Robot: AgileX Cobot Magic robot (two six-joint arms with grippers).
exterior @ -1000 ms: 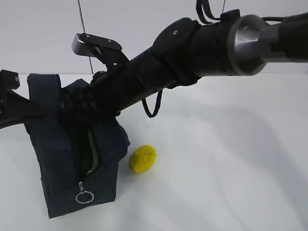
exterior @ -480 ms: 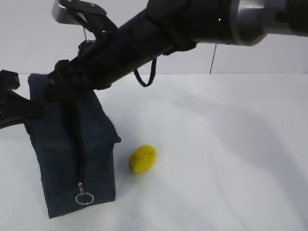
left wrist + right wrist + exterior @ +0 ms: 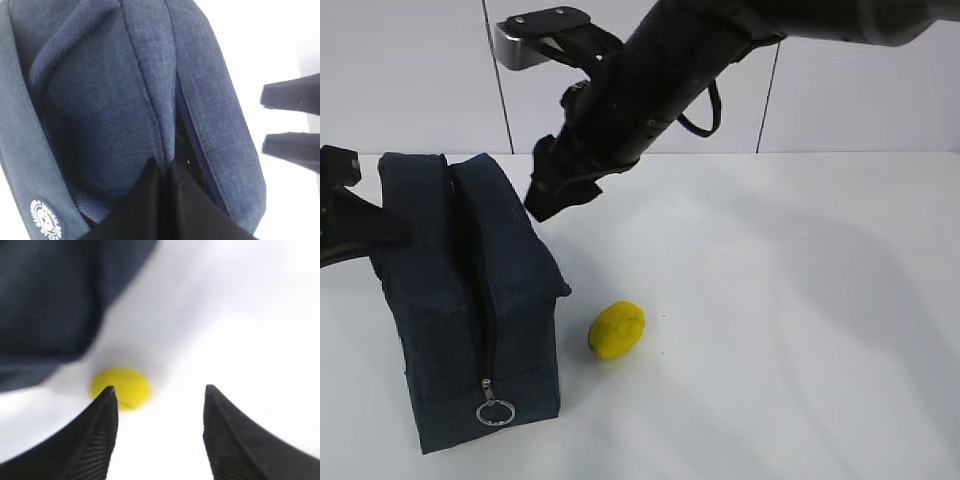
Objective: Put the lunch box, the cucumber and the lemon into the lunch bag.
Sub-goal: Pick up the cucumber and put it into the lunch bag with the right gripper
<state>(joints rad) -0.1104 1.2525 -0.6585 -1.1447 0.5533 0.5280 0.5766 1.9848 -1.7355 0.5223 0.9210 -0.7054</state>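
Observation:
The navy lunch bag [image 3: 440, 330] stands at the left with its zipper slit nearly closed and the ring pull [image 3: 495, 411] hanging at the near end. My left gripper [image 3: 165, 170] is shut on a fold of the bag's fabric beside the zipper; it enters at the left edge [image 3: 340, 215]. The yellow lemon [image 3: 617, 329] lies on the table just right of the bag. My right gripper [image 3: 545, 205] hovers open and empty above the bag's far right side, with the lemon [image 3: 120, 387] below near its left fingertip. The lunch box and the cucumber are hidden.
The white table [image 3: 800, 320] stretches to the right of the lemon. A panelled white wall [image 3: 410, 80] stands behind. The right arm [image 3: 720, 40] slants down from the upper right over the table. The bag's round white logo [image 3: 47, 222] faces the left wrist camera.
The right arm has lifted out of the bag's opening and swung up and to the right. The bag's opening has fallen back to a narrow slit. The left gripper and the lemon stayed put.

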